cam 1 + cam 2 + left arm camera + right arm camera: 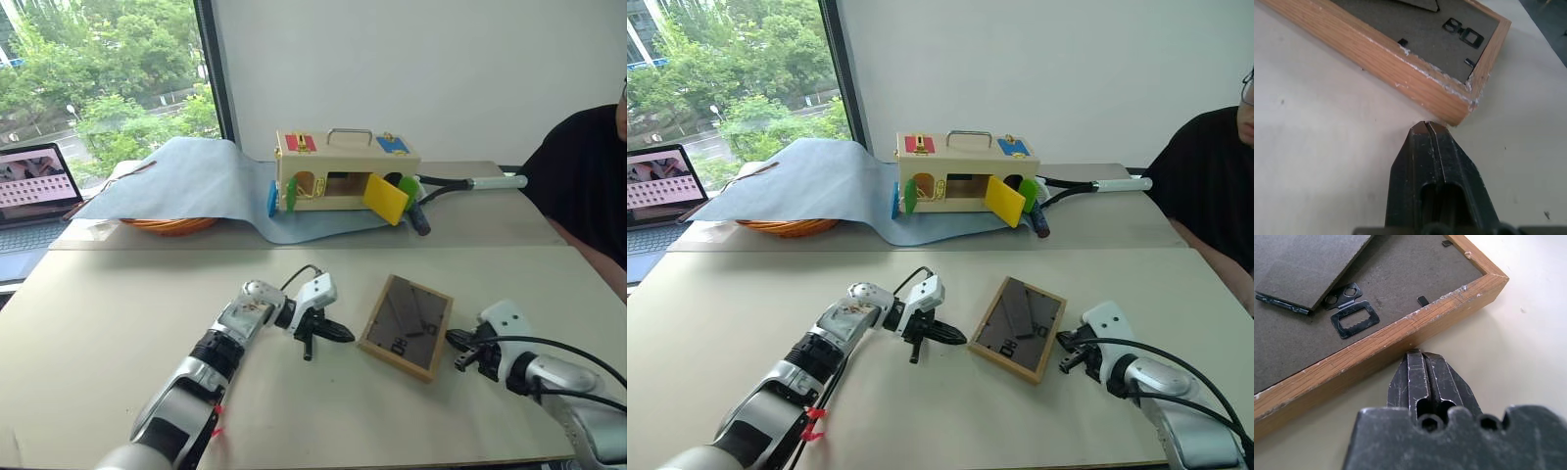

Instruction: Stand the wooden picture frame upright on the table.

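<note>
Light-wood picture frame (406,326) (matt grey back)

Wooden picture frame (1016,329) lies back-up on my table (921,411). My left pincer (955,339), closed, sits just beside its left edge; my right pincer (1065,351), closed, at its right.

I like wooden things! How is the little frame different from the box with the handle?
The frame lies flat, dark back up; the box stands upright. The frame is plain wood and grey; the box has red, blue, yellow and green parts. The frame is on the bare table; the box sits on a blue cloth. Both are light wood.
</note>
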`<action>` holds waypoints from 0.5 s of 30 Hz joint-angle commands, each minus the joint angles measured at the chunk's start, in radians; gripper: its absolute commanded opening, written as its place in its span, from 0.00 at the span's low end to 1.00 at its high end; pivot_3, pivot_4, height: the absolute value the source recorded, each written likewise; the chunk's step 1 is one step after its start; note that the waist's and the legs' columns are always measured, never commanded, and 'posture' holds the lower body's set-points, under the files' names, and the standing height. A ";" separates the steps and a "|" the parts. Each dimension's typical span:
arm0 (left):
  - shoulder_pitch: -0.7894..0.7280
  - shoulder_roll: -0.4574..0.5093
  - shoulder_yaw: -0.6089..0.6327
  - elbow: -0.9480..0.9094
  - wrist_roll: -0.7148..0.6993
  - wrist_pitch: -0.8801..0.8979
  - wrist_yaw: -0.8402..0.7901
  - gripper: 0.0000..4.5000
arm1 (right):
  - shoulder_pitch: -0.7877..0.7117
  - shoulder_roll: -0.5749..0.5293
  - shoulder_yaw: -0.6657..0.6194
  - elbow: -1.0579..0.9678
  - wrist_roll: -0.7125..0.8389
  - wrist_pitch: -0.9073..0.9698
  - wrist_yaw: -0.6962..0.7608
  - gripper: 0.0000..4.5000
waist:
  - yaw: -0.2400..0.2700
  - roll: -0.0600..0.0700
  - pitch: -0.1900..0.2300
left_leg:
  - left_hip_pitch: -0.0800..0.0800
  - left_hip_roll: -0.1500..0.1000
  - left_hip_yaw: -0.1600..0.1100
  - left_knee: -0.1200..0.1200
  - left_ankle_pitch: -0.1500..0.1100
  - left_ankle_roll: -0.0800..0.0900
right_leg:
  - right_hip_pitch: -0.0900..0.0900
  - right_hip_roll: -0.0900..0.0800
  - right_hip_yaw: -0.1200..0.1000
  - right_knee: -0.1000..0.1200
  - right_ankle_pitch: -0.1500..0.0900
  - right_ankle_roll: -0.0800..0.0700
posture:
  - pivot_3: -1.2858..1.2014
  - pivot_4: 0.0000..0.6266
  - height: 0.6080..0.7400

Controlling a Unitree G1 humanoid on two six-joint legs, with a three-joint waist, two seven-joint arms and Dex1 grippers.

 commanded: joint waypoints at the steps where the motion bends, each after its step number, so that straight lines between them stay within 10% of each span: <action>1: 0.075 0.072 0.028 -0.133 -0.030 0.104 0.007 0.00 | -0.065 0.042 0.113 0.017 -0.013 -0.034 0.062 0.02 | -0.005 0.000 0.000 | 0.003 0.000 0.000 -0.001 0.000 0.000 | 0.002 0.000 0.000 0.000 0.000 0.000 | 0.52 0.24 0.47; 15: 0.374 0.279 0.170 -0.524 -0.167 0.381 0.159 0.00 | -0.239 0.163 0.327 0.122 -0.095 -0.052 0.174 0.02 | 0.000 -0.001 0.000 | 0.011 0.002 0.000 -0.007 0.000 0.000 | 0.007 0.000 -0.002 0.000 -0.002 -0.004 | 0.52 0.24 0.47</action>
